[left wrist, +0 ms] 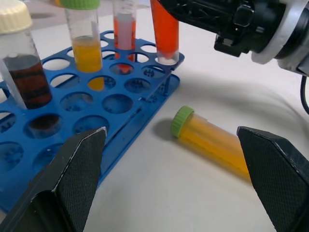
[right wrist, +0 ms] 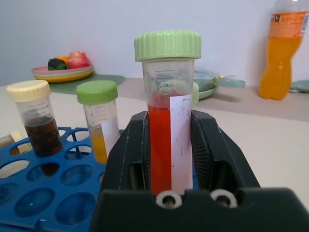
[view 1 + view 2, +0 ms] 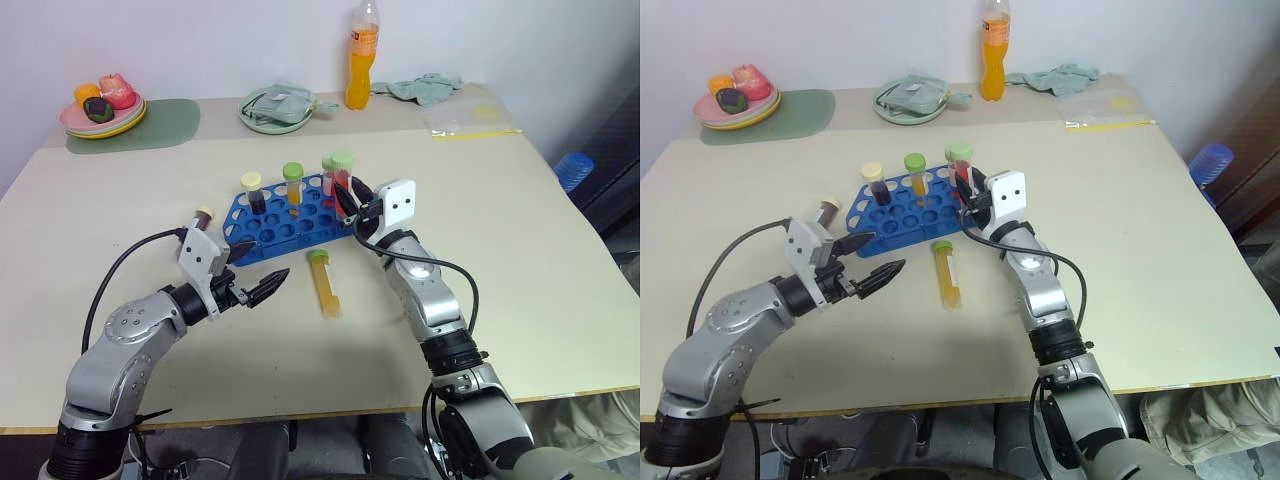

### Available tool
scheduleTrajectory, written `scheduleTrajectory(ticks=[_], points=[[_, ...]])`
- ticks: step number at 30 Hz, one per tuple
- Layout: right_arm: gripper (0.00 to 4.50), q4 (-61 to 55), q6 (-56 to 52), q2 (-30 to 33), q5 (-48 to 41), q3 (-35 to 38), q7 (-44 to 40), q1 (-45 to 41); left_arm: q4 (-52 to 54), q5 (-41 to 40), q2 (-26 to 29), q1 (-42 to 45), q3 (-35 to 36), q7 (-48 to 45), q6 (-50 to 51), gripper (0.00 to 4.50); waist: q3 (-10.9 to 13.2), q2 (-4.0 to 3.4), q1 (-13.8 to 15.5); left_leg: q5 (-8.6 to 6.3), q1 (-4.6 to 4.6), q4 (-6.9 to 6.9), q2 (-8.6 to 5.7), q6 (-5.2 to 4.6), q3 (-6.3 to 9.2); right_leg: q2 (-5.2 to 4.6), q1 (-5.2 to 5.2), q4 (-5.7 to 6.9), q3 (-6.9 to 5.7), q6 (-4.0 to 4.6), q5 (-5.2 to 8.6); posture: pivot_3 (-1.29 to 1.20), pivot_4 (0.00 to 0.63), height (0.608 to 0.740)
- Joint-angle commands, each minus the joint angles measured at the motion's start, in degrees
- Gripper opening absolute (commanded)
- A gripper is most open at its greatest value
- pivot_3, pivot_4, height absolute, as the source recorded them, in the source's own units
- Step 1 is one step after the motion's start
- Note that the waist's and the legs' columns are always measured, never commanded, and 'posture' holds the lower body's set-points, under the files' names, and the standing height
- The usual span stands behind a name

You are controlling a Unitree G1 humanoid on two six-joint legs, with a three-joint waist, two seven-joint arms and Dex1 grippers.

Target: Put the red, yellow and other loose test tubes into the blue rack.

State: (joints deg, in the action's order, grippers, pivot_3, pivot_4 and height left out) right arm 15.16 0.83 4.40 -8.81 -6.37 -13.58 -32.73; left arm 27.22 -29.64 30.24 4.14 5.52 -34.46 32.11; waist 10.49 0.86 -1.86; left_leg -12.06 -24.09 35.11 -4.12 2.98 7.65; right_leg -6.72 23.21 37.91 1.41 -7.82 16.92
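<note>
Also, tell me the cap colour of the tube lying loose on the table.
Green, on the tube of yellow liquid; the left wrist view shows it best.

Upper left of the frame: a stack of plates (image 3: 102, 120) bearing fruit-like items (image 3: 105, 96), resting on a dark green mat (image 3: 165, 125). Top centre: a pale green plate (image 3: 275, 110) beside an orange drink bottle (image 3: 363, 55), with a crumpled cloth (image 3: 425, 88) to the right. All stand at the counter's (image 3: 540, 270) far edge.

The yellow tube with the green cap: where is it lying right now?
The yellow tube lies on its side on the table, just in front of the blue rack, between the open left gripper and the right arm.
</note>
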Motion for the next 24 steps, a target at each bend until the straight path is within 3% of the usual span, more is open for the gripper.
scheduleTrajectory(ticks=[1,9,17,21,24], points=[[0.76,0.93,2.49,-0.99,0.89,1.15,0.20,-1.41,0.38,-0.24,-0.16,-0.72,0.78,-0.60,-1.69,4.50,0.00,0.00,-0.14,0.00,0.00,0.00,0.00,0.00,0.00,0.00,0.00,0.00,0.00,0.00,0.00,0.00,0.150,0.740],[0.76,1.49,3.10,-2.18,-0.04,2.23,-0.90,-0.87,-0.43,0.22,-0.57,-1.40,0.27,-1.16,-3.19,4.50,0.00,0.00,-0.52,0.00,0.02,-0.01,0.00,0.00,0.02,0.00,0.00,0.04,0.00,0.01,0.00,0.00,0.150,0.740],[4.48,-10.83,-5.80,0.40,-0.04,4.17,0.43,-0.24,0.17,-0.08,-0.47,-1.04,0.33,-0.51,-2.55,4.50,0.01,-0.02,-0.57,-0.01,0.02,-0.01,0.00,-0.01,0.09,0.00,0.02,0.06,0.00,0.01,0.00,0.00,0.150,0.740],[4.48,-23.90,-20.21,6.21,-3.08,4.73,-2.40,2.67,0.79,-0.41,-0.31,-0.28,0.31,0.26,-1.37,4.50,0.01,-0.02,-0.25,-0.01,0.02,0.01,-0.01,-0.02,0.10,-0.02,0.02,0.06,0.00,0.01,0.01,0.00,0.150,0.740],[4.48,-34.44,-37.11,12.00,-11.22,7.89,-5.03,5.00,0.89,-0.73,-0.17,0.46,0.64,0.62,-0.43,4.50,0.01,-0.02,-0.06,-0.02,0.01,0.01,-0.01,-0.04,0.12,-0.03,-0.01,0.06,0.00,0.01,0.01,0.00,0.150,0.740]])
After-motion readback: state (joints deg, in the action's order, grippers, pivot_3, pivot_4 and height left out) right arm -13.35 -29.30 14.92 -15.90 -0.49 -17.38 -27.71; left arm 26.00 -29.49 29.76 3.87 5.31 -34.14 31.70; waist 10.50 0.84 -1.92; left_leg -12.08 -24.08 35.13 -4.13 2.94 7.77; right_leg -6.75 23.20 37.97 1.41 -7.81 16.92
